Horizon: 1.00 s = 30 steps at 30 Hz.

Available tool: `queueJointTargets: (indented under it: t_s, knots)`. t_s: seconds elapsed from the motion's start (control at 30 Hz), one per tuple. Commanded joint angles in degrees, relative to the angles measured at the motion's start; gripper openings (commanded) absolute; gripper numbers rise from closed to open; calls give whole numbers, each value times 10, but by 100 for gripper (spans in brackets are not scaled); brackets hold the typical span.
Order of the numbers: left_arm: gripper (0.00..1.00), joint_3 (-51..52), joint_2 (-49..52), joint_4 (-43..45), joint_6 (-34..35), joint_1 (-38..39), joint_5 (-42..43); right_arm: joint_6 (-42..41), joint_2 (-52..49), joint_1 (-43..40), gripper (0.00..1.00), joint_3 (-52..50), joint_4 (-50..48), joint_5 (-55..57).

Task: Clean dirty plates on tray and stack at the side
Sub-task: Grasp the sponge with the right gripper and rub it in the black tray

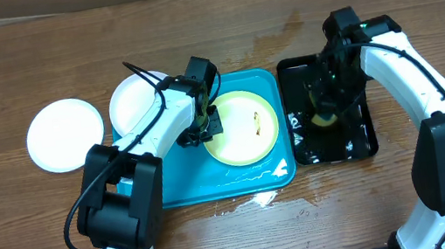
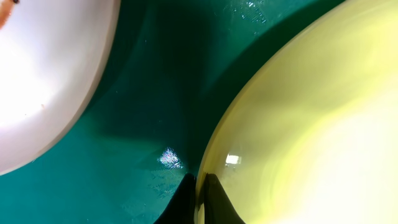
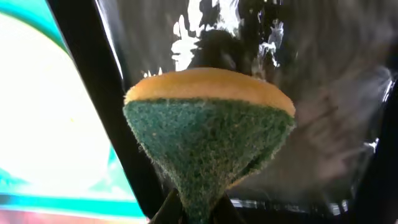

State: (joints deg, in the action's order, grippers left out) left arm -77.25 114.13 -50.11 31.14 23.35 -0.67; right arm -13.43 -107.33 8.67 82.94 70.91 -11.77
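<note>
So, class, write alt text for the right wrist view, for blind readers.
A sponge, yellow with a green scouring side, is pinched in the right gripper over a wet black tray. At the left edge, a pale plate lies on a blue tray.

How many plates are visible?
3. One white plate lies on the table far left; a second white plate is at the tray's left edge, partly under the left arm; the yellow-green plate is in the tray.
</note>
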Motion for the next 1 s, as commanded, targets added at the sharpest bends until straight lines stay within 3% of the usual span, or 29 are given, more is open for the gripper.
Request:
queueJointTargets:
  t_s: [0.0,0.97]
  knots:
    - [4,7,5,-6,-9,-1,-8,3,10,-1,4,17,-5,3]
    - [4,7,5,-5,-9,-1,-8,-1,16,0,4,24,90,-12]
